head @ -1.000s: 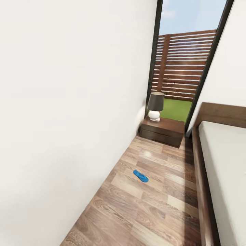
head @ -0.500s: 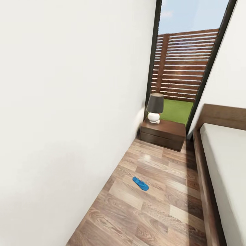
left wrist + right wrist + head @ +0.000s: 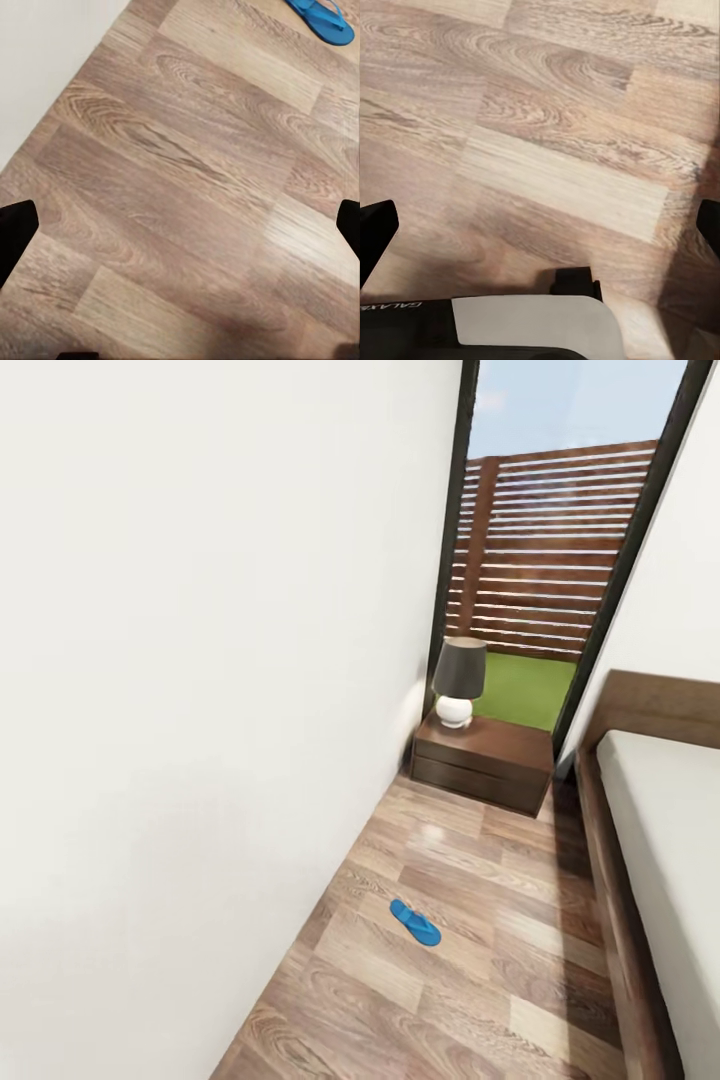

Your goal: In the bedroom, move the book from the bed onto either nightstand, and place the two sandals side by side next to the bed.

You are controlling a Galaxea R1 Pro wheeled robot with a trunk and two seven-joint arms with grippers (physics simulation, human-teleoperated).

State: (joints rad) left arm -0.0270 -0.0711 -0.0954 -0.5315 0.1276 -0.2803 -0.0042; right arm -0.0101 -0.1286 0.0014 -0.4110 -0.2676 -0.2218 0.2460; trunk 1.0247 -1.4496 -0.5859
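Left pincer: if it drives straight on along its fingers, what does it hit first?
Probably bare wood floor. The left pincer is open, nothing between its fingers; the blue sandal lies well off that line. Depth is unclear.

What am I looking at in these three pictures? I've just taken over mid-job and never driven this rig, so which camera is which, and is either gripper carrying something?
This is a simulated wheeled robot with two arms. The big picture comes from its head camera, looking down a strip of wood floor between a white wall and the bed. One blue sandal lies flat on the floor, nearer the wall than the bed. Beyond it, a dark nightstand carries a lamp in front of a tall window.

The two small pictures come from cameras near each gripper, looking along the fingers. The left gripper has dark fingertips at both edges with only floor between: open, holding nothing. The same sandal lies ahead of it. The right gripper is likewise open over bare floor, part of the robot's own body below.
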